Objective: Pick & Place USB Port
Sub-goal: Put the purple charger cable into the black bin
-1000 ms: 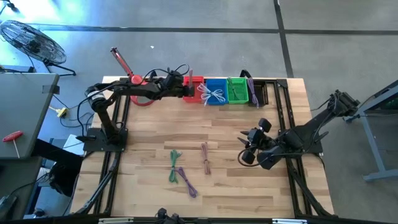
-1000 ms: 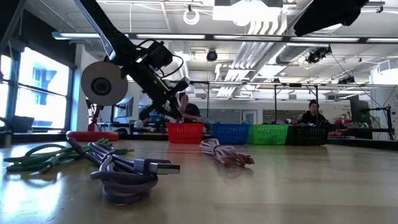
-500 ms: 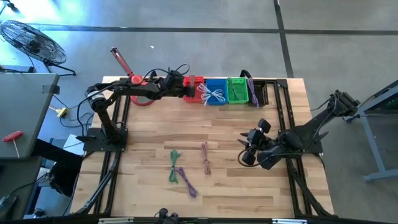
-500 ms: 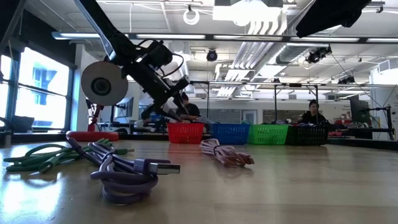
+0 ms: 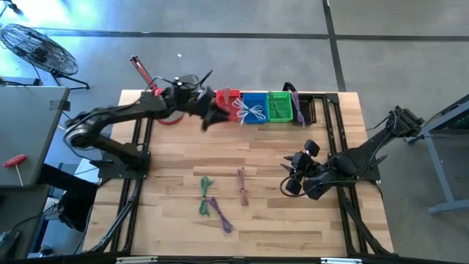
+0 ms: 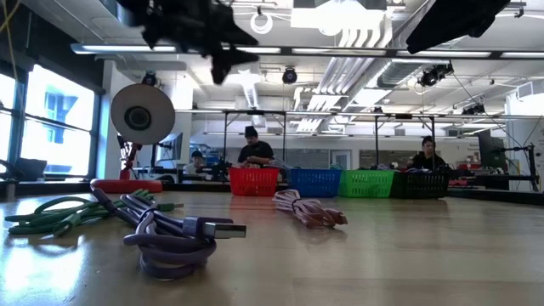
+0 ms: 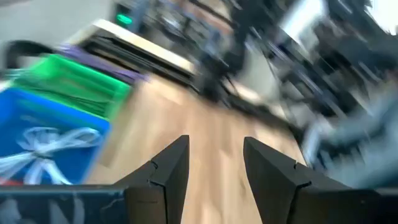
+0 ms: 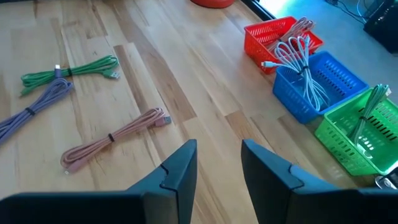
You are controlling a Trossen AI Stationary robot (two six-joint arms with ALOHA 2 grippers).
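Landmark: row of baskets at the far edge of the bench [image 5: 256,147]. Red basket [image 5: 227,103], blue basket [image 5: 253,107] and green basket [image 5: 278,105] stand side by side, touching; a dark tray [image 5: 308,108] with a purple cable sits just beyond the green one. Blue basket holds a white cable [image 5: 249,111]; red basket holds a pale cable, seen in the right wrist view; green basket holds a green one. Left hand [image 5: 212,117] hovers just in front of the red basket, raised above the bench; fingers [image 7: 168,171] spread apart, nothing between them. Left-arm pictures are motion-blurred. Right hand [image 5: 291,180] is well in front of the green basket, above bare wood; fingers [image 8: 180,168] spread, nothing between them. Three loose USB cables lie on the bench, well in front of the baskets: green cable [image 5: 204,192], purple cable [image 5: 220,213] touching it on the near side, pink cable [image 5: 242,185] just beside them toward the right hand. An orange-red round object [image 5: 165,117] lies beside the red basket on the left-arm side.
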